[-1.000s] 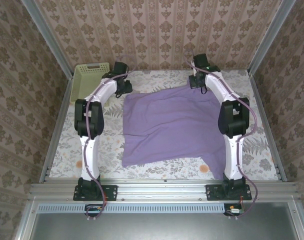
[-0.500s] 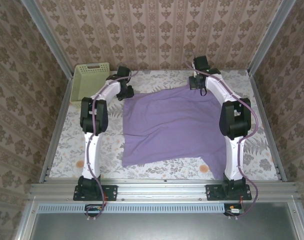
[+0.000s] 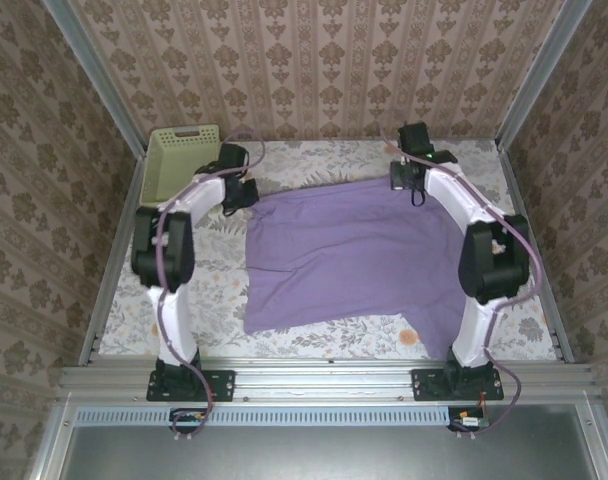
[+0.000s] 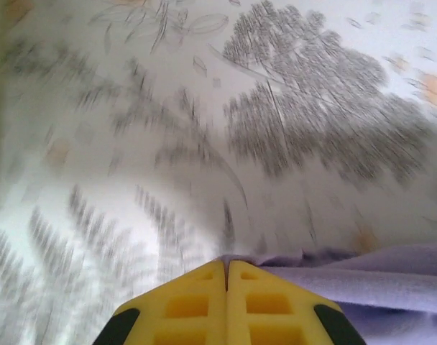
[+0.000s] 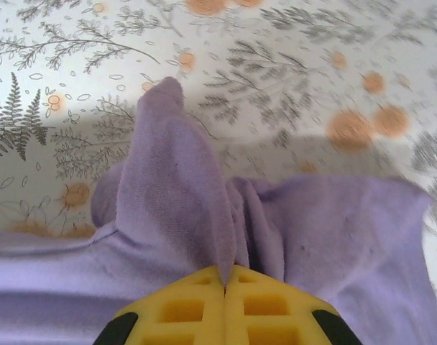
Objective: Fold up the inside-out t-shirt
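Patterned wallpaper walls [image 3: 324, 60] close in cell on three sides. Floral-print surface [image 3: 314, 340] beneath everything. Lavender t-shirt [image 3: 344, 250] lies spread flat between the two sets of jaws, running from them back toward arm bases. Left arm [image 3: 169, 250] bent at elbow, extended forward, wrist at t-shirt's far left corner. Right arm [image 3: 489, 260] mirrors it at far right corner. Green basket [image 3: 179, 160] just left of left jaws. Left jaws closed tight on t-shirt's corner edge. Right jaws pinched together on raised t-shirt fold.
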